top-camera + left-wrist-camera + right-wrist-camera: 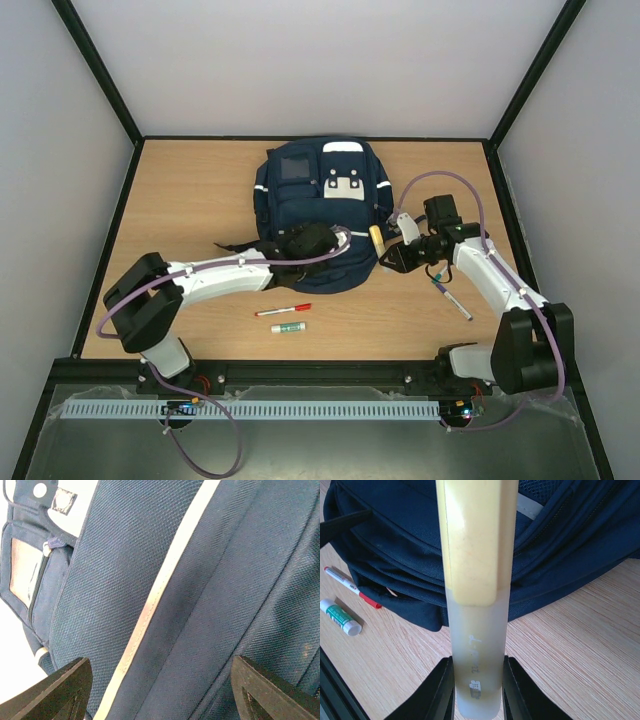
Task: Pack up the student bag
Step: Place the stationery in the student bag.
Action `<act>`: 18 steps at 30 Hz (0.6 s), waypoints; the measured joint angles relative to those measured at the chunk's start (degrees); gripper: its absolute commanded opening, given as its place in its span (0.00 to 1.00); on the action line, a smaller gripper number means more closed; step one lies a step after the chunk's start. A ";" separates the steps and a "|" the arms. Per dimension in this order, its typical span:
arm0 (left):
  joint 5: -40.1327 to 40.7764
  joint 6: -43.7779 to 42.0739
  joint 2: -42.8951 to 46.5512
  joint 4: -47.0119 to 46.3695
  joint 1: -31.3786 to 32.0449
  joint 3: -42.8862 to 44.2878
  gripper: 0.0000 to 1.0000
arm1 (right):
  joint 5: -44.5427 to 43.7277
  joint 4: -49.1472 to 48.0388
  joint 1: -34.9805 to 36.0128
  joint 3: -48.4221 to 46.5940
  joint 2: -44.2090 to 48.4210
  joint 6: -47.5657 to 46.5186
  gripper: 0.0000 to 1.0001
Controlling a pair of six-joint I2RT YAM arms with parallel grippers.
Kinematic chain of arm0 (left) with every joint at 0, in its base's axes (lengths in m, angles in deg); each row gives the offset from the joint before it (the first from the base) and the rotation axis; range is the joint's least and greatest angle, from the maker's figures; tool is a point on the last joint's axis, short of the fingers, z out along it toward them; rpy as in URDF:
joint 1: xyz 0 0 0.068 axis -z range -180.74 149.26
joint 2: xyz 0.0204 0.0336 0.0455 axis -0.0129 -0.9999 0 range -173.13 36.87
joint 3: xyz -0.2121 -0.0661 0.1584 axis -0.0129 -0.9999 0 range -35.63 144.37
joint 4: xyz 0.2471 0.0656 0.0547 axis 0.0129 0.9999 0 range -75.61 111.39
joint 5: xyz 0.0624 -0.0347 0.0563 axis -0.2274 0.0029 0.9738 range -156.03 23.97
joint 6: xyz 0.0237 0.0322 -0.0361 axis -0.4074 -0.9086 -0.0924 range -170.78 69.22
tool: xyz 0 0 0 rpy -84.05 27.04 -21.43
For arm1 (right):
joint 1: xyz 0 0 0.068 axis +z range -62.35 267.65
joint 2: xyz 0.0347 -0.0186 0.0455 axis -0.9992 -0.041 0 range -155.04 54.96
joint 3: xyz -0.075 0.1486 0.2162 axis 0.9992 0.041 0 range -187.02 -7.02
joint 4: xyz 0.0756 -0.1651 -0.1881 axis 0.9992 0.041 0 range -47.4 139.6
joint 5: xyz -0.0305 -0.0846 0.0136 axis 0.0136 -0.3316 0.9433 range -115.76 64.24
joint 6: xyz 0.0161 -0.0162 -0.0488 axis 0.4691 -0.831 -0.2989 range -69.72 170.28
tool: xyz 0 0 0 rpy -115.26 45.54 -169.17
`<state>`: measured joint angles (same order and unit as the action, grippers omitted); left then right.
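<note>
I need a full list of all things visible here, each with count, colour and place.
navy-blue fabric backpack: one, navy and white, far middle.
yellow-capped frosted plastic highlighter: one, yellow, held beside backpack.
red-capped white plastic pen: one, white-red, near side of backpack.
white-green cylindrical glue stick: one, white-green, beside that pen.
thin pale pen: one, dark-capped, right of backpack, nearer.
light wooden table: one, light brown, under everything.
left end effector: one, black, open over backpack.
right end effector: one, black, gripping highlighter.

Overhead camera looks down from behind; both wrist cameras (very close) face the student bag (300,210).
</note>
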<state>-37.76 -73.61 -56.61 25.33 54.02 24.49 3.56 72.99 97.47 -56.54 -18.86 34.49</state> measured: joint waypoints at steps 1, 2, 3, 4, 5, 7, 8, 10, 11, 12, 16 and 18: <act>0.13 -0.81 -0.17 -0.42 0.22 -0.24 0.80 | 0.00 -0.04 0.00 0.00 -0.11 0.00 0.17; 0.11 -1.60 -0.28 -0.92 0.37 -0.48 0.80 | 0.00 -0.11 0.00 0.00 -0.17 0.00 0.17; -0.11 -2.34 -0.31 -1.44 0.46 -0.72 0.80 | 0.00 -0.15 0.00 0.00 -0.20 0.00 0.17; -0.26 -2.84 -0.31 -1.86 0.48 -0.94 0.80 | -0.02 -0.20 0.00 0.00 -0.20 0.00 0.17; -0.42 -3.56 -0.31 -2.62 0.50 -1.31 0.80 | -0.02 -0.26 0.00 0.00 -0.22 0.00 0.17; -0.66 -4.66 -0.33 -3.80 0.50 -2.05 0.80 | -0.02 -0.33 0.00 0.00 -0.24 0.00 0.17; -0.72 -5.16 -0.46 -3.91 0.50 -2.16 0.80 | -0.02 -0.33 0.00 0.00 -0.26 0.00 0.17; -0.74 -5.95 -0.90 -4.61 0.50 -2.21 0.79 | -0.02 -0.35 0.00 0.00 -0.39 0.02 0.17; -0.52 -6.40 -1.25 -5.22 0.50 -2.23 0.77 | -0.02 -0.35 0.00 0.00 -0.52 0.02 0.17; -0.09 -6.84 -1.60 -6.01 0.52 -2.25 0.75 | -0.04 -0.35 0.00 0.00 -0.63 0.02 0.17; 2.95 -9.11 -3.34 -9.49 0.57 -2.34 0.65 | -0.07 -0.37 0.00 0.00 -0.87 0.02 0.17; 3.61 -9.57 -3.58 -10.29 0.59 -2.32 0.65 | -0.09 -0.37 0.00 0.00 -0.87 0.02 0.17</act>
<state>-34.15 -83.19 -60.19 15.03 54.61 22.18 3.47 72.62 97.47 -56.54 -19.73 34.51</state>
